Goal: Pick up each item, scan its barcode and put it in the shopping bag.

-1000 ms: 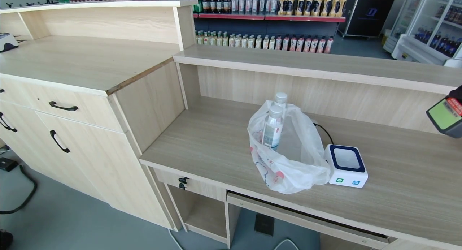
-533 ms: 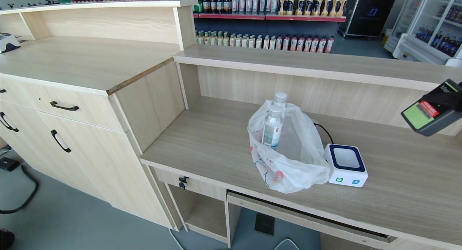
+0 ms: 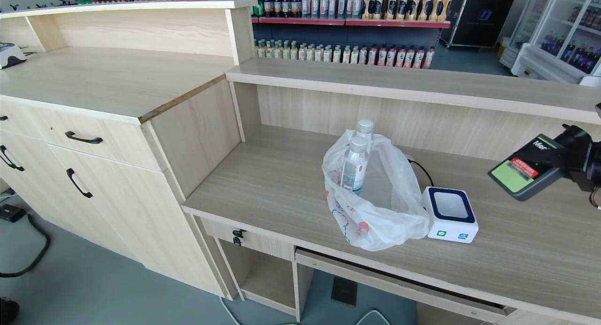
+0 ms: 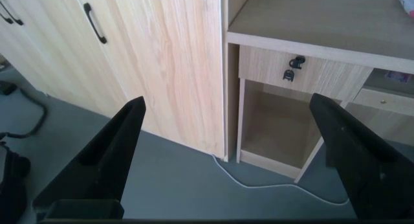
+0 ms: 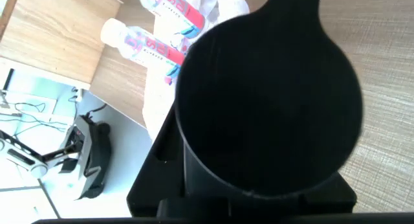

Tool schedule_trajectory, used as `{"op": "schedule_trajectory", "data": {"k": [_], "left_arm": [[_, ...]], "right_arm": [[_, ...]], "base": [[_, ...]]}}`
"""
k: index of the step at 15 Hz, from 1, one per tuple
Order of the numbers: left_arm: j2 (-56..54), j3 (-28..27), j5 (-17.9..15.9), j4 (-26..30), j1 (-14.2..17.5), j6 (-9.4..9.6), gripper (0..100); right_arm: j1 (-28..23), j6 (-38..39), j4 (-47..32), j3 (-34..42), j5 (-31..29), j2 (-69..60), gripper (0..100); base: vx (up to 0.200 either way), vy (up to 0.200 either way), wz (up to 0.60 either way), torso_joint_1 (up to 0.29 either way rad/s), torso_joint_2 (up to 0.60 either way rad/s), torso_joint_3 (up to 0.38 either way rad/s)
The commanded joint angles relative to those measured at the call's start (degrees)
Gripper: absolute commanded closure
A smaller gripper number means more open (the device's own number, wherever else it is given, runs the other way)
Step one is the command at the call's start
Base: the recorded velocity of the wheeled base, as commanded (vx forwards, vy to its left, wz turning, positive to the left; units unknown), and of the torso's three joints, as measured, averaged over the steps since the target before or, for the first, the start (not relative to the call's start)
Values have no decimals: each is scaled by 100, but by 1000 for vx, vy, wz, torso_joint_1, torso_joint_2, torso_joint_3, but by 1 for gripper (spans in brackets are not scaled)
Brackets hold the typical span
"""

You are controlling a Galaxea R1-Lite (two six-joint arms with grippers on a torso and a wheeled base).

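A white plastic shopping bag (image 3: 375,207) stands on the lower wooden counter (image 3: 281,184) with two clear bottles (image 3: 355,165) upright inside. Just right of it sits the white barcode scanner (image 3: 450,214) with a dark-framed window. My right gripper (image 3: 574,157) hangs above the counter to the right of the scanner, shut on a dark object (image 3: 526,172) with a green and red label. In the right wrist view the object (image 5: 265,114) blocks most of the picture, and the bottles (image 5: 145,43) show past it. My left gripper (image 4: 223,166) is open, high over the floor beside the cabinet.
A raised ledge (image 3: 422,85) runs behind the counter, and a taller cabinet (image 3: 108,85) with drawers stands to the left. A black cable (image 3: 421,171) leads from the scanner. Shelves of drinks (image 3: 347,29) line the back. Bare counter lies left of the bag.
My right gripper has carried the dark object leftward and downward, from the picture's right edge toward the scanner. The bag, bottles and scanner have stayed put.
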State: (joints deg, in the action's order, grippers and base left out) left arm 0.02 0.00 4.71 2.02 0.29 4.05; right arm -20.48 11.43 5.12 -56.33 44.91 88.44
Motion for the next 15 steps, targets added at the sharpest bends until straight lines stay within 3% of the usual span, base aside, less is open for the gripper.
{"op": "schedule_trajectory", "data": {"k": [1,7,15], "left_arm": [[-2,0,4,0,-3,0,0],[-2,0,4,0,6,0,0],[-2,0,4,0,-3,0,0]], "right_arm": [[-9,-10,103,26,167,340,100],[9,-590,138,-1,703,956,100],[334,-783,701,-352,703,1606,100]], "base": [[0,0,0,0,0,0],[0,0,0,0,0,0],[0,0,0,0,0,0]]}}
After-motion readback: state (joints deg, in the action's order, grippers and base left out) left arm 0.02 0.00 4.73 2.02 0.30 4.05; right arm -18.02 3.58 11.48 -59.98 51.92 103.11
